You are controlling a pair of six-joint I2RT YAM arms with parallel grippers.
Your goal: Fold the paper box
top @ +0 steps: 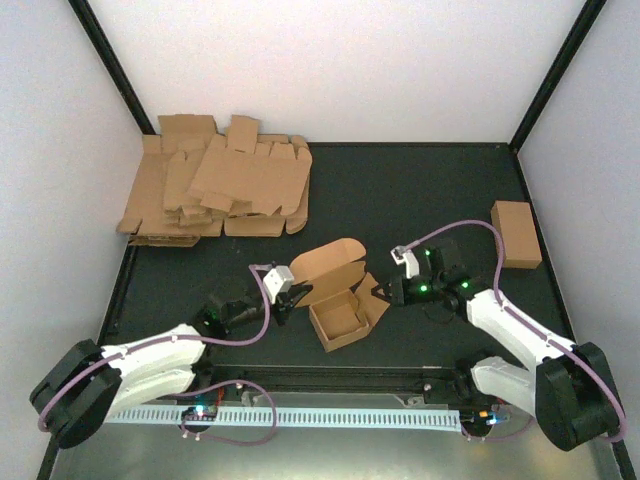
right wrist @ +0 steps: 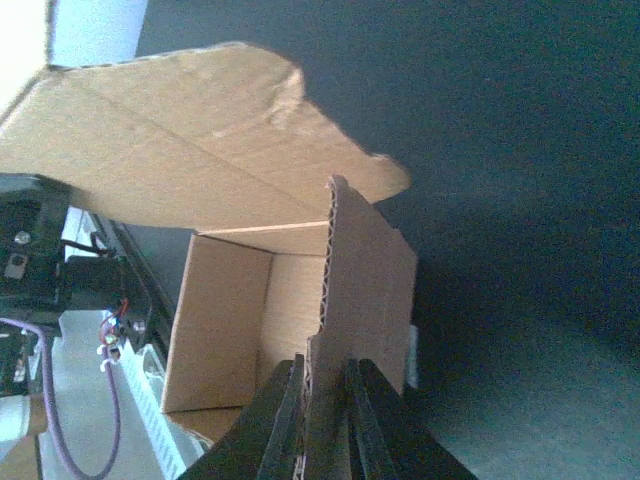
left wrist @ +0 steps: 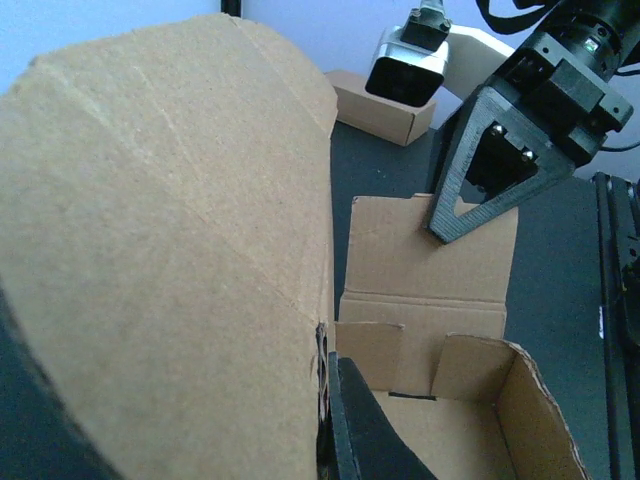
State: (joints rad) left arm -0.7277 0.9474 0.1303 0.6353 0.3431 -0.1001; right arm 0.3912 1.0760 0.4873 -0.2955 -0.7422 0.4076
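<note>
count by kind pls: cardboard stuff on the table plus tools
open box: 1
closed box: 1
heap of flat blanks: 1 (sheets overlap, can't count them)
tools: 2, the left tool and the right tool, the left one pinching a flap of the open box, the right one open around another
Total: 5

No writing, label or number can be read anywhere. The paper box (top: 338, 318) shows plain brown cardboard on every visible face.
</note>
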